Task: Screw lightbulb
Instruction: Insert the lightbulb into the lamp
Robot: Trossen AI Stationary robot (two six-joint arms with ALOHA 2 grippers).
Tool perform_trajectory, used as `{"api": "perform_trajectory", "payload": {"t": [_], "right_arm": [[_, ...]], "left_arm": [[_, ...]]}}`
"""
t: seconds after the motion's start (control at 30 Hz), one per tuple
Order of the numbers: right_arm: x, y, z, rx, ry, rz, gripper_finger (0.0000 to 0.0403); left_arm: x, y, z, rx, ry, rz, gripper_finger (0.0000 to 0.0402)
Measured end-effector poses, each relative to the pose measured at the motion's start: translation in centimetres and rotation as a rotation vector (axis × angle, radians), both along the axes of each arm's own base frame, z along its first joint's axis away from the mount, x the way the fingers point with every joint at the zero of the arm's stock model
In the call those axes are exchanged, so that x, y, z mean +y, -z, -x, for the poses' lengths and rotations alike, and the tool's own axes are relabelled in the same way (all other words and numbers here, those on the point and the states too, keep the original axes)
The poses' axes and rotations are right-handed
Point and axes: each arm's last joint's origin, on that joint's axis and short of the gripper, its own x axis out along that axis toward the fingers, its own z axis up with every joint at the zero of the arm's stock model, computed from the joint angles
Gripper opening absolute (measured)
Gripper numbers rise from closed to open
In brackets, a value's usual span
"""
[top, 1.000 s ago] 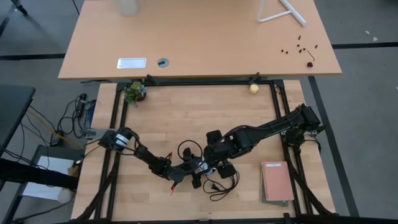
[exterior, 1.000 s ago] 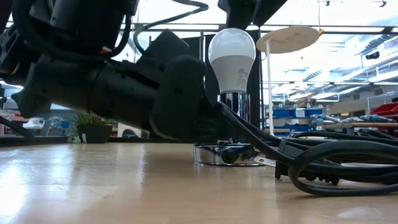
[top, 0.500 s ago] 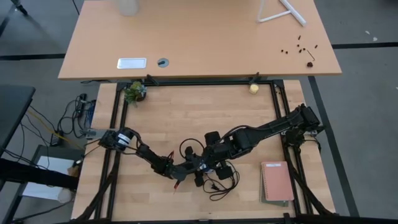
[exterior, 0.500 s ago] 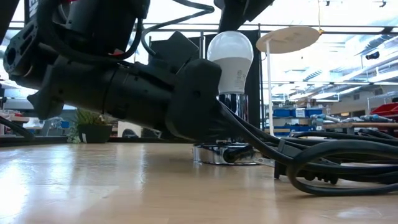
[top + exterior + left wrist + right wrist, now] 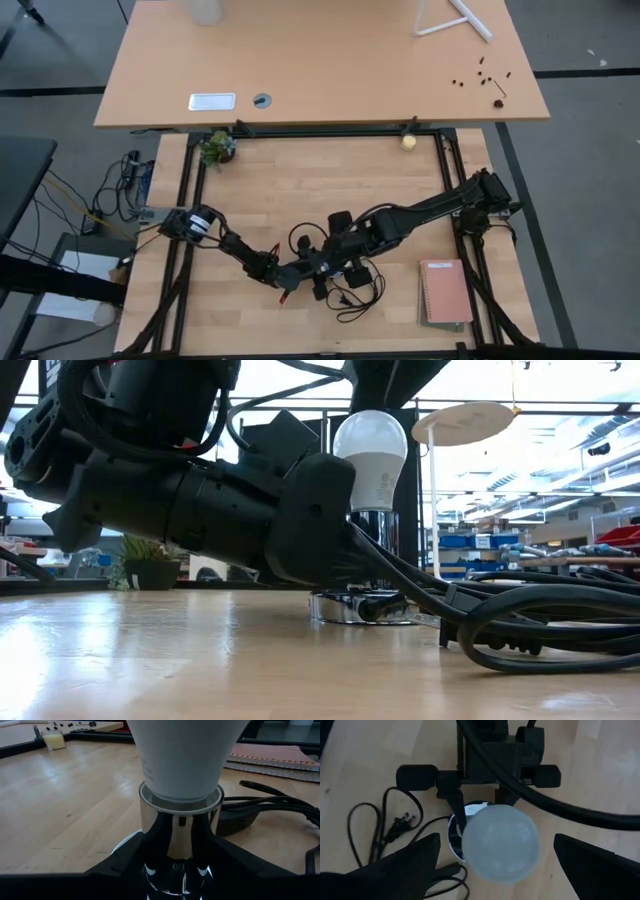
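The white lightbulb (image 5: 372,450) stands upright in the chrome socket (image 5: 378,535), whose round base (image 5: 360,607) rests flat on the wooden table. My left gripper (image 5: 177,850) reaches in low and nearly level from the table's left and is shut on the socket's stem below the bulb. My right gripper (image 5: 502,865) hangs open above the bulb (image 5: 500,842), pointing steeply down, one finger (image 5: 415,865) on either side of it and clear of the glass. In the high view both grippers meet near the table's front middle (image 5: 325,265). My left gripper pinches the socket's chrome stem (image 5: 177,827) between its two fingers (image 5: 125,860), just under the bulb's white neck. The fingers come in nearly level from the table's left, low over the round base. The socket stands upright with its base on the table.
The socket's black cord (image 5: 540,620) lies in loops on the table to the right of the base and near the front edge (image 5: 350,295). A pink notebook (image 5: 445,292) lies at the front right. A small plant (image 5: 216,148) and a yellowish candle in a glass sit at the far edge.
My left gripper has shut: its fingers have closed in from a wide gap onto the socket's stem, while the arm has stayed where it was. Bulb and socket have kept upright and in place.
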Motion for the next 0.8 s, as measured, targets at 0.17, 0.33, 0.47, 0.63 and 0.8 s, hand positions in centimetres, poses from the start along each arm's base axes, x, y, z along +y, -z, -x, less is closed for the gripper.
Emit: {"api": "perform_trajectory", "payload": {"t": [0.17,0.33,0.47,0.63,0.8], "right_arm": [[0.3,0.5,-0.9,0.041,0.003,0.017,0.0399],[-0.1,1.3,-1.7,0.094,0.014,0.031,0.0399],[-0.1,2.2,-2.5,0.106,-0.018,0.049,0.0399],[0.2,3.7,-3.1,0.135,-0.063,0.066,0.0399],[0.2,4.0,-3.2,0.142,-0.060,0.066,0.0390]], "left_arm": [[0.1,0.0,0.0,0.002,-0.006,-0.005,0.0190],[0.1,0.0,0.0,0.001,-0.008,0.001,0.0190],[0.1,0.1,0.0,-0.002,-0.011,0.015,0.0190],[0.1,0.1,0.0,0.001,-0.010,0.015,0.0189],[0.1,0.1,0.0,0.001,-0.008,0.016,0.0189]]}}
